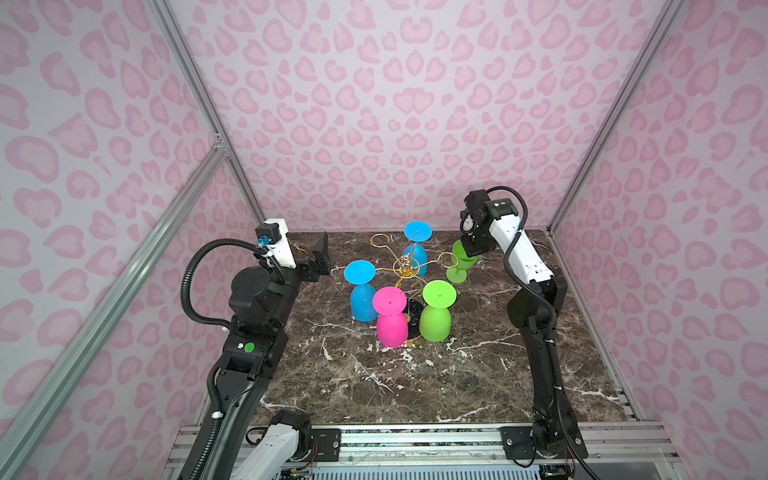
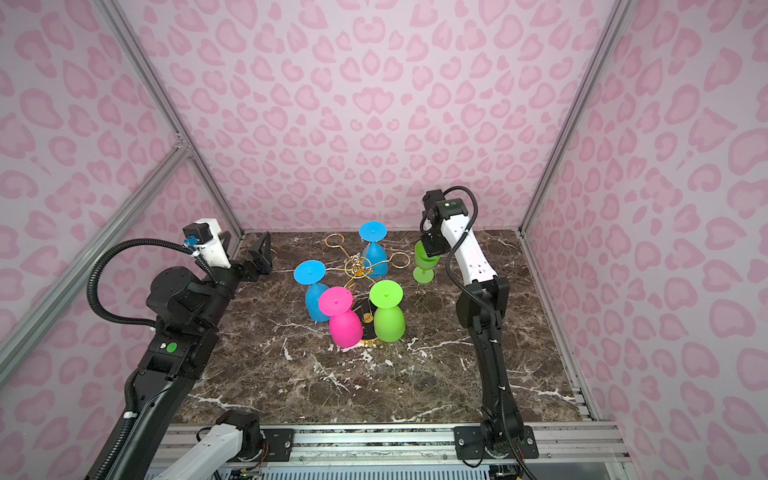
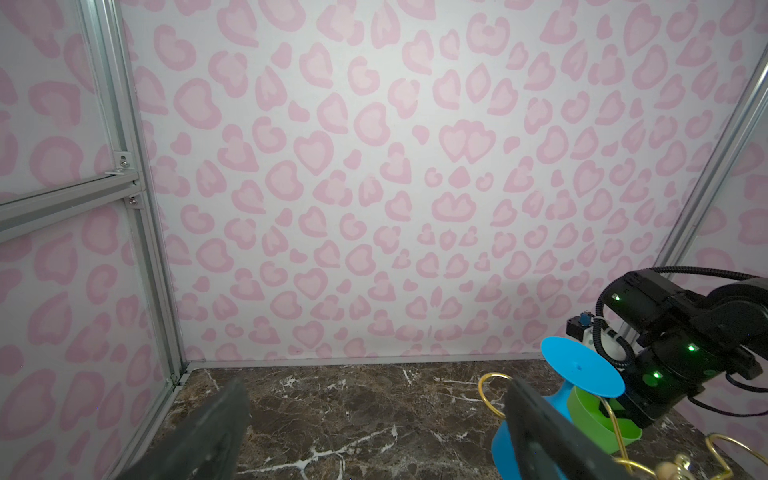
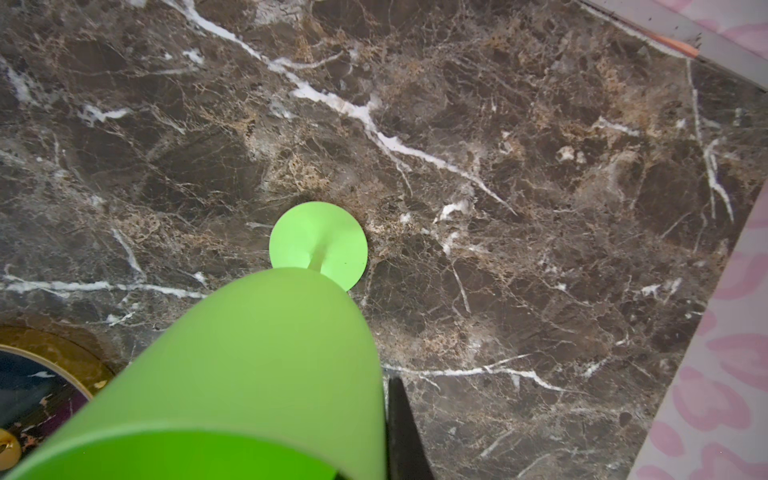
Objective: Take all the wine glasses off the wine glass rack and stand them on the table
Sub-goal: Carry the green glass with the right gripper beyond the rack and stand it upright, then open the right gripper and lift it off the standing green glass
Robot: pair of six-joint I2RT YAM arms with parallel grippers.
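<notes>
The wine glass rack [image 1: 405,266], gold wire on a round black base [image 1: 415,309], stands mid-table in both top views. Upside down on its arms hang two blue glasses [image 1: 359,272] [image 1: 417,230], a pink glass [image 1: 389,301] and a green glass [image 1: 439,293]. Right of the rack a second green wine glass [image 1: 461,266] [image 2: 426,262] stands upright, off the rack. My right gripper [image 1: 467,245] is shut on its rim. In the right wrist view one finger [image 4: 401,424] presses the bowl [image 4: 257,365], and the foot [image 4: 318,245] is at the marble. My left gripper [image 1: 320,257] [image 3: 374,415] hangs open and empty, left of the rack.
The dark marble table [image 1: 415,382] is walled by pink patterned panels with aluminium posts. An unused gold loop [image 1: 380,240] of the rack points toward the back left. The right arm [image 3: 685,353] shows beyond the far blue glass [image 3: 582,365] in the left wrist view.
</notes>
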